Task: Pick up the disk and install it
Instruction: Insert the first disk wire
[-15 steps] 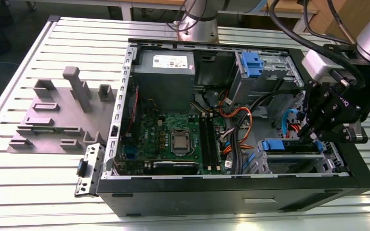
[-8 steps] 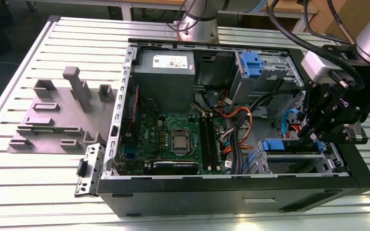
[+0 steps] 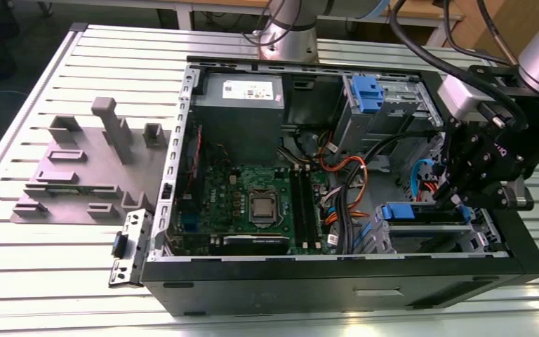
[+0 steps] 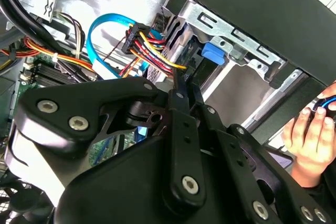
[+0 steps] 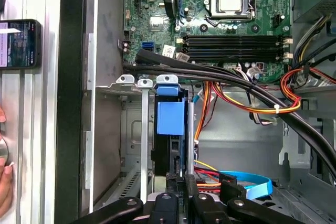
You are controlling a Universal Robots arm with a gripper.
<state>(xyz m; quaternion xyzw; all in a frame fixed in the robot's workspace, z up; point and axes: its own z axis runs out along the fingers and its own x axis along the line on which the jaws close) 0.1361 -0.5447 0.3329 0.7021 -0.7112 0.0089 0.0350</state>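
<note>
**Seating the disk in the case's drive cage**

Hanging over the open computer case (image 3: 344, 274), the claw (image 3: 466, 193) is down at the drive cage (image 3: 438, 235) in the case's front corner, near the exterior view's right edge of the slatted counter (image 3: 54, 281). The disk (image 5: 170, 129) stands on edge in one slot of that cage, its blue carrier tab (image 5: 170, 118) facing up between the cage's metal dividers; in the exterior view the same blue tab (image 3: 401, 210) shows just beside the claw. In the first wrist view the black fingers (image 5: 181, 182) meet the disk's upper edge, and the jaws look drawn together on it, though the contact itself is partly hidden.

A blue data cable (image 4: 102, 24) and a bundle of red, yellow and orange power wires (image 4: 152, 51) loop beside the cage. The motherboard (image 3: 250, 203) lies flat on the case floor, the grey power supply (image 3: 241, 98) at the far end. A grey fixture block (image 3: 82, 168) sits on the counter toward the exterior view's left. A person's hand (image 4: 310, 135) rests outside the case, and a phone (image 5: 20, 43) lies on the counter there.
</note>
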